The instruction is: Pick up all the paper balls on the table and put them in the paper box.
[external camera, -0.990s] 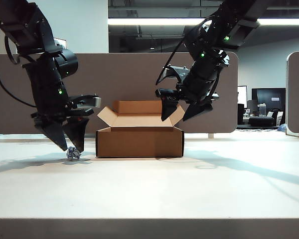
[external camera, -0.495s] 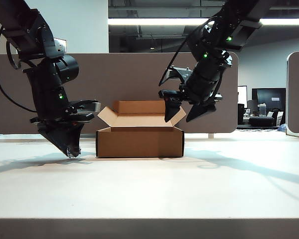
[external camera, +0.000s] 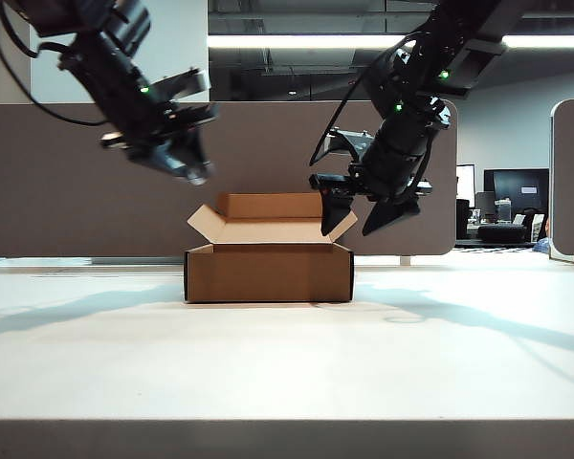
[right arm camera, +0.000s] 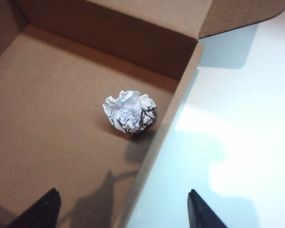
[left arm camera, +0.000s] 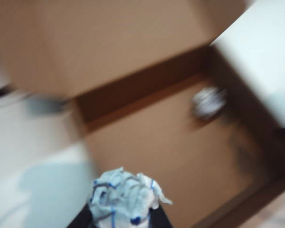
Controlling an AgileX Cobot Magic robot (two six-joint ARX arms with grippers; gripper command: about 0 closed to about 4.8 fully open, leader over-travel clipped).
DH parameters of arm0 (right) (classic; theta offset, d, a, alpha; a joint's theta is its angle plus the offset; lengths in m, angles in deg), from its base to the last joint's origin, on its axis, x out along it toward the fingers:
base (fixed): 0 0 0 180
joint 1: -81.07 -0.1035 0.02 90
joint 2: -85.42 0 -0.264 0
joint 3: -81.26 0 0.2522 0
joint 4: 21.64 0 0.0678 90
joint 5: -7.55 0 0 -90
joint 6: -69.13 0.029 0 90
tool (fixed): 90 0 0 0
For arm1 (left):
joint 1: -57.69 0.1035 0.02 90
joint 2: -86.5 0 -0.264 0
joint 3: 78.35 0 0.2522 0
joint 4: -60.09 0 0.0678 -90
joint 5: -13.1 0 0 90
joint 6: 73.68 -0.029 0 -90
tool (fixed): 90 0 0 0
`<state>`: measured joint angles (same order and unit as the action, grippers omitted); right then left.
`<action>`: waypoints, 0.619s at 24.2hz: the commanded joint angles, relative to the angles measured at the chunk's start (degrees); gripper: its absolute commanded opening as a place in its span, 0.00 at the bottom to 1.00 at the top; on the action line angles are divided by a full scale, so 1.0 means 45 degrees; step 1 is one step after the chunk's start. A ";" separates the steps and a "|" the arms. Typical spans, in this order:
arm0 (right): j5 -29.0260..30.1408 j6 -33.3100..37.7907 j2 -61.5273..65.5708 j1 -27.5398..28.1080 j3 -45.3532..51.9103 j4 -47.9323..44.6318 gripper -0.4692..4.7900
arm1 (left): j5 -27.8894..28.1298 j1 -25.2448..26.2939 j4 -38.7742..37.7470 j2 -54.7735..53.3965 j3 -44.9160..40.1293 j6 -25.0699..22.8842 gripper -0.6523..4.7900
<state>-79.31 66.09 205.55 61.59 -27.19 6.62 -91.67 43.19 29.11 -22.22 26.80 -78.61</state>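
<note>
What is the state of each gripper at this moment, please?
Left gripper: closed on a paper ball, raised up and to the left of the paper box.
Right gripper: open, empty, above the box's right side.

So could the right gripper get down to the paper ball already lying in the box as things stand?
Probably yes. The right gripper hangs open over the paper box, whose flaps are spread, with nothing between it and the paper ball on the floor. The left gripper, holding another ball, is off to the side.

Left gripper [external camera: 193,172] raised high at left, jaws pinched on a paper ball [left arm camera: 125,198]. Right gripper [external camera: 356,218] hanging mid-right, jaws apart.
</note>
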 commanded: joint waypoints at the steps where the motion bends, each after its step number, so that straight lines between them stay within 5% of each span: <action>1: 0.0000 -0.0049 -0.0403 0.0015 -0.0068 0.0403 0.78 | -0.0675 -0.0418 0.0850 -0.0296 -0.0010 0.0529 0.49; 3: 0.0000 -0.0053 -0.0695 0.0068 -0.0068 0.0452 0.78 | -0.0525 -0.0520 0.1054 -0.0476 -0.0010 0.0534 0.66; 8: 0.0000 -0.0049 -0.1520 0.0175 -0.0068 0.0457 0.78 | -0.0471 -0.0515 0.0894 -0.0442 0.0044 0.0520 0.65; 12: 0.0005 -0.0019 -0.2263 0.0170 -0.0068 0.1214 0.60 | -0.1248 -0.0515 -0.0024 0.0175 0.0044 0.0393 0.56; 15: 0.0151 0.0466 -0.3138 0.0175 -0.0068 0.1783 0.37 | -0.1253 -0.0515 -0.1409 0.1321 0.0044 0.0408 0.25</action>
<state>-79.18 66.96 193.25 62.40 -27.17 14.43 -96.87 41.01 25.00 -18.27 26.69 -76.69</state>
